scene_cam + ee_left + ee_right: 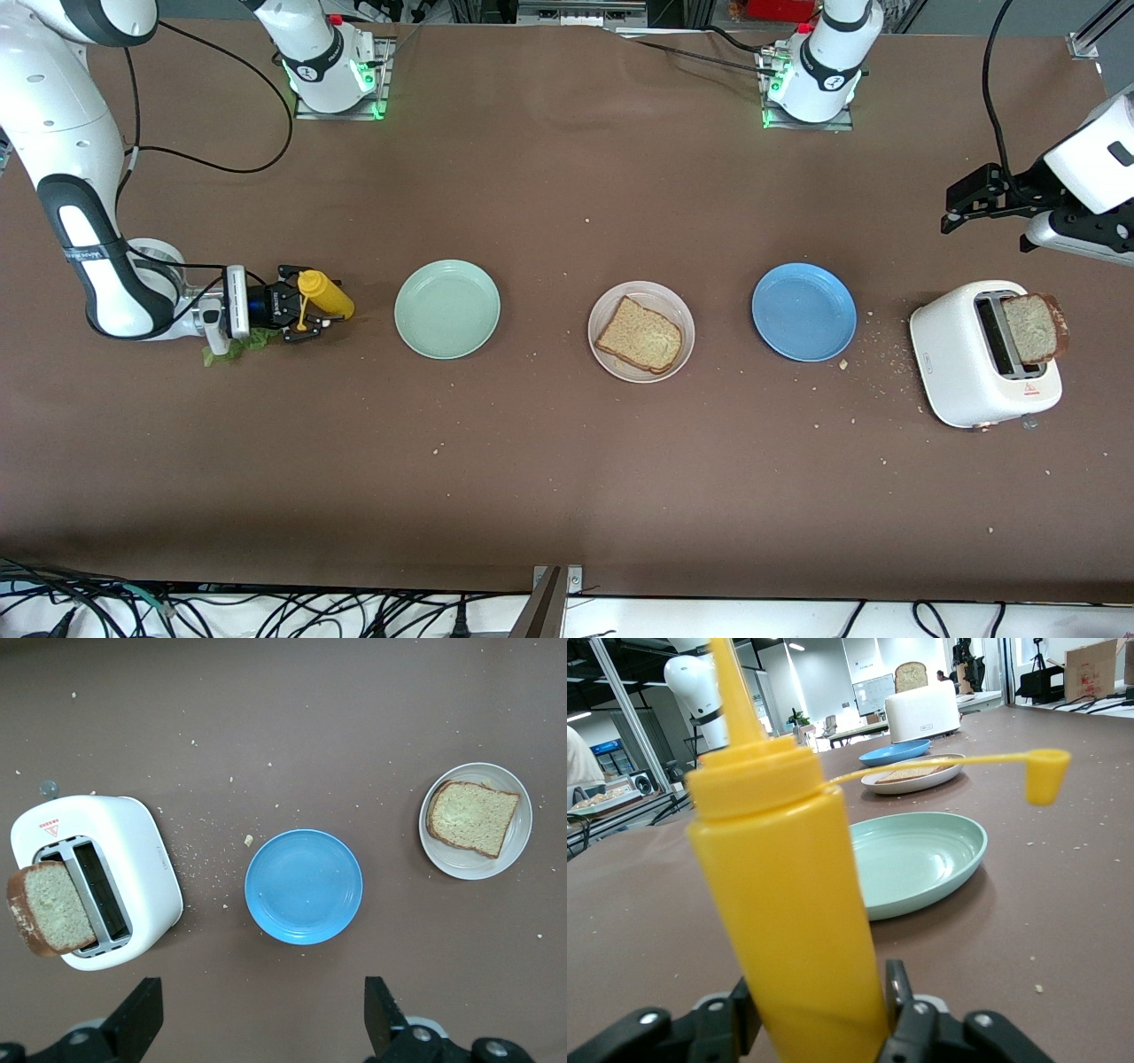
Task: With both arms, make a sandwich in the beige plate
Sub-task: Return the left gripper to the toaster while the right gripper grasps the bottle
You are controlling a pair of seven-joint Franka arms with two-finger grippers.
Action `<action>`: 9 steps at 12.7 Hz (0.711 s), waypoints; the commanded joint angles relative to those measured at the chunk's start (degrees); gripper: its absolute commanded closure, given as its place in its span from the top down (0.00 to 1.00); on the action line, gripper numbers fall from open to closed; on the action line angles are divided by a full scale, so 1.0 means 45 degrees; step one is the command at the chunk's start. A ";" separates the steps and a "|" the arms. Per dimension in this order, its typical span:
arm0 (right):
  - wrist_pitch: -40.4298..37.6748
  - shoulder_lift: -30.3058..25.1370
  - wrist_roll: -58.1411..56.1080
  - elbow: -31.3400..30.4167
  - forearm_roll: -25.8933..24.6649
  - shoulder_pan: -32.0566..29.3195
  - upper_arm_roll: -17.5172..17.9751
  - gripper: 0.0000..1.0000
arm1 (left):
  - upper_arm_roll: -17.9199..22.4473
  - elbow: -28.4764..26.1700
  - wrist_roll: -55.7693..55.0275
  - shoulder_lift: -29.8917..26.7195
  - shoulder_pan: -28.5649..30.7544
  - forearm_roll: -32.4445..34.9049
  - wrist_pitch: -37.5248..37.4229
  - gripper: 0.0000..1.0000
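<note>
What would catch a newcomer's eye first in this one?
Probably the yellow squeeze bottle at the right arm's end of the table, with the right gripper closing around it. Next, the bread slice on the beige plate mid-table, and another slice sticking up from the white toaster below the open, waiting left gripper.

Bright even overhead light, soft shadows, blurred foreground bottle [788, 895]

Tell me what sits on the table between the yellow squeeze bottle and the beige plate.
One thing: the mint-green plate, seen in the front view between the yellow squeeze bottle and the beige plate.
</note>
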 commanded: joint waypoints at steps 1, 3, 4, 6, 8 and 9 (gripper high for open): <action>0.0301 -0.0122 -0.0212 0.0409 0.0291 0.0385 0.0031 0.00 | 0.0065 -0.0120 -0.0073 -0.0177 -0.0033 -0.0232 -0.0115 1.00; 0.0360 -0.0453 0.0448 0.1112 0.0253 0.0971 -0.0008 0.00 | 0.0084 -0.0100 -0.0073 -0.0157 -0.0033 -0.0232 -0.0115 1.00; 0.0458 -0.0783 0.1264 0.1444 0.0098 0.1303 -0.0008 0.00 | 0.0065 -0.0119 -0.0092 -0.0157 -0.0052 -0.0232 -0.0115 1.00; 0.0769 -0.1448 0.2574 0.1952 -0.0214 0.1966 -0.0008 0.00 | 0.0084 -0.0100 -0.0092 -0.0099 -0.0014 -0.0232 -0.0115 1.00; 0.1121 -0.1878 0.4097 0.2635 -0.0838 0.2689 -0.0008 0.00 | 0.0065 -0.0100 -0.0112 -0.0060 -0.0052 -0.0213 -0.0095 1.00; 0.1277 -0.2054 0.5071 0.3141 -0.1189 0.3157 -0.0008 0.00 | 0.0065 -0.0100 -0.0112 0.0076 -0.0052 -0.0212 -0.0095 1.00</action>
